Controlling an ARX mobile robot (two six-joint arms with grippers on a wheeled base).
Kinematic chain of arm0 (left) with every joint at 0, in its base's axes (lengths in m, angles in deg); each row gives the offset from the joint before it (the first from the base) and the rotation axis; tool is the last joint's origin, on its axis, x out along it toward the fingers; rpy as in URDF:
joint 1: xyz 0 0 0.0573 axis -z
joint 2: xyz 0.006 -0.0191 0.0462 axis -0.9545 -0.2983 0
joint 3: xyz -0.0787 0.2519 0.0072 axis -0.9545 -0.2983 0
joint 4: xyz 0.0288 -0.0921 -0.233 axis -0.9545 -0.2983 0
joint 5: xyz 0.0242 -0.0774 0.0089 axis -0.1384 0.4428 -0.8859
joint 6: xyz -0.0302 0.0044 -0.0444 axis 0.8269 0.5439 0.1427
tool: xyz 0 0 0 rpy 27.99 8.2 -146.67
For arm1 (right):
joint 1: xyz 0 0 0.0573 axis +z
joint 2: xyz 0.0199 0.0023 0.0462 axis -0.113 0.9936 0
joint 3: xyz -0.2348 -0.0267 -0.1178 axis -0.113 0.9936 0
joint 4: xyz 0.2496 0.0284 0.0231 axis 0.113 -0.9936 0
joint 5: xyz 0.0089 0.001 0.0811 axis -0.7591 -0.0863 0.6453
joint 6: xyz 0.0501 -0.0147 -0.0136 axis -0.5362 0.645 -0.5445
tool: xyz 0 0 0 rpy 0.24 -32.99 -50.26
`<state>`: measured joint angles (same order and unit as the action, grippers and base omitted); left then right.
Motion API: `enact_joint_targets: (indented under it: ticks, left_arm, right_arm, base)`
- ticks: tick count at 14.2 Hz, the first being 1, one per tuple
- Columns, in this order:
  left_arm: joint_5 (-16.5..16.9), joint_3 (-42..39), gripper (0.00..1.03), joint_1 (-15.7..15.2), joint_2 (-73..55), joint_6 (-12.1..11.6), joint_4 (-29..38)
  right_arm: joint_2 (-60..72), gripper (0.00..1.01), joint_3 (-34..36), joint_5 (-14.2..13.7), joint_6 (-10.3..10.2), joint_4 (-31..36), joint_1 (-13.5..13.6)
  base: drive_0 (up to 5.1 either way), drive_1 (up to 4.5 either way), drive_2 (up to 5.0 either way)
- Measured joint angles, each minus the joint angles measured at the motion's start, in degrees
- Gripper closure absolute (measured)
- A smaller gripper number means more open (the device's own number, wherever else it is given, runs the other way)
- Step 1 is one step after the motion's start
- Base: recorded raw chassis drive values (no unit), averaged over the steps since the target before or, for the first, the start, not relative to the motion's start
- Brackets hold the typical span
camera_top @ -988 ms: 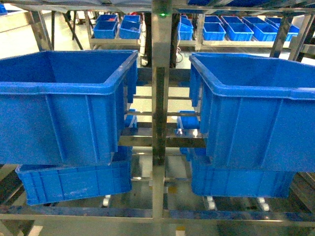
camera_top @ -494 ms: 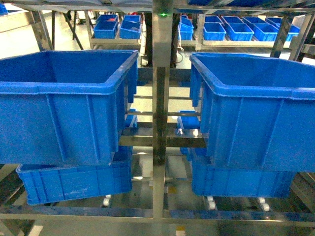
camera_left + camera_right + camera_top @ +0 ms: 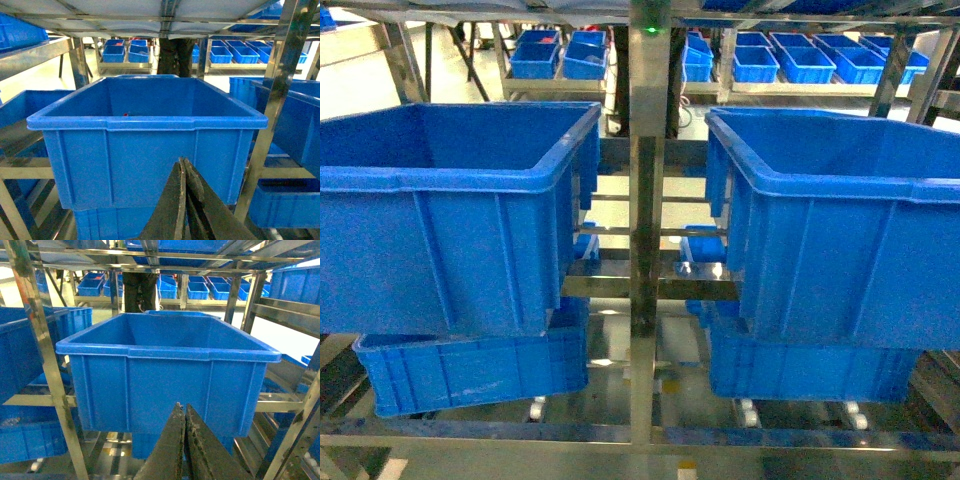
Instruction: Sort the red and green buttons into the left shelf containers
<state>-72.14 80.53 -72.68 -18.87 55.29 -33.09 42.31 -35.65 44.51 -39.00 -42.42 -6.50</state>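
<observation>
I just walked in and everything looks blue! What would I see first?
Two big blue crates fill the head view, the left crate and the right crate, with a shiny metal post between them. Just behind the left crate's front rim peeks a tiny red speck.

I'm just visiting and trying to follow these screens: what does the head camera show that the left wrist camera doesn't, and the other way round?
Only the head view shows most of both upper crates at once, the left crate and the right crate, split by a steel post. Only the left wrist view shows the left tool, shut, and a small red speck inside the crate. Both share that left crate and the small blue bins behind.
</observation>
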Motion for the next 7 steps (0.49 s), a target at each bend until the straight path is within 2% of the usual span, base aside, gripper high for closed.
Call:
enact_joint_targets:
  ticks: [5,6,7]
  left_arm:
    - [0.0,0.0,1.01,0.0,7.5,0.0,-7.6]
    - [0.0,0.0,1.01,0.0,8.7,0.0,-8.9]
    - [0.0,0.0,1.01,0.0,9.8,0.0,-9.9]
  right_arm:
    - [-5.9,0.99,0.0,0.0,0.0,-5.9,0.0]
    - [-10.1,0.99,0.0,0.0,0.0,-12.5,0.0]
    - [-15.3,0.99,0.0,0.0,0.0,-16.1,0.0]
  base:
    - [0.0,0.0,0.0]
    - [0.0,0.0,0.0]
    - [0.0,0.0,0.0]
